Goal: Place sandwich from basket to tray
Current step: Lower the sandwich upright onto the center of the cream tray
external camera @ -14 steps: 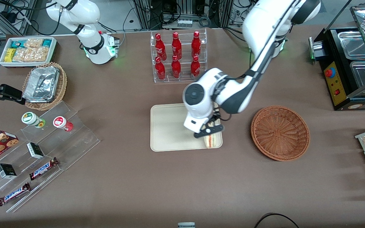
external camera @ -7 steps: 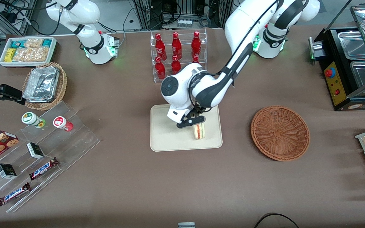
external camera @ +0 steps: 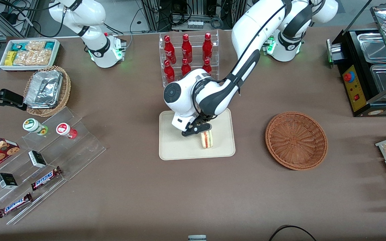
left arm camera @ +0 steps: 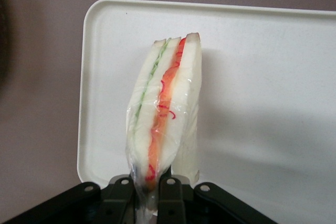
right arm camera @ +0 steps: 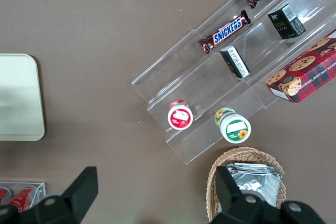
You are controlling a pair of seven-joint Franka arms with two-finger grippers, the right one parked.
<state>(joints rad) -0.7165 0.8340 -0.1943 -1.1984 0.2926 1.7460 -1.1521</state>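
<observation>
The sandwich (external camera: 206, 139), a wrapped white-bread wedge with red-orange and green filling (left arm camera: 165, 108), hangs over the cream tray (external camera: 173, 147) with its filling edge facing the front camera. My left gripper (external camera: 198, 129) is shut on its narrow end, the two black fingers (left arm camera: 169, 195) pinching the wrap and bread. In the left wrist view the wedge is over the left part of the tray (left arm camera: 262, 77). Whether it touches the tray I cannot tell. The reddish-brown wicker basket (external camera: 296, 140) sits beside the tray, toward the working arm's end, and holds nothing.
A clear rack of red bottles (external camera: 188, 60) stands just farther from the front camera than the tray. A tan basket of foil containers (external camera: 47, 90), a white snack bin (external camera: 28, 53) and clear stepped shelves with snacks (external camera: 39, 160) lie toward the parked arm's end. A black warmer (external camera: 370, 70) stands at the working arm's end.
The gripper carried the sandwich from the tray's corner nearest the basket toward the tray's middle, a little farther from the front camera. It stays shut on the sandwich.
</observation>
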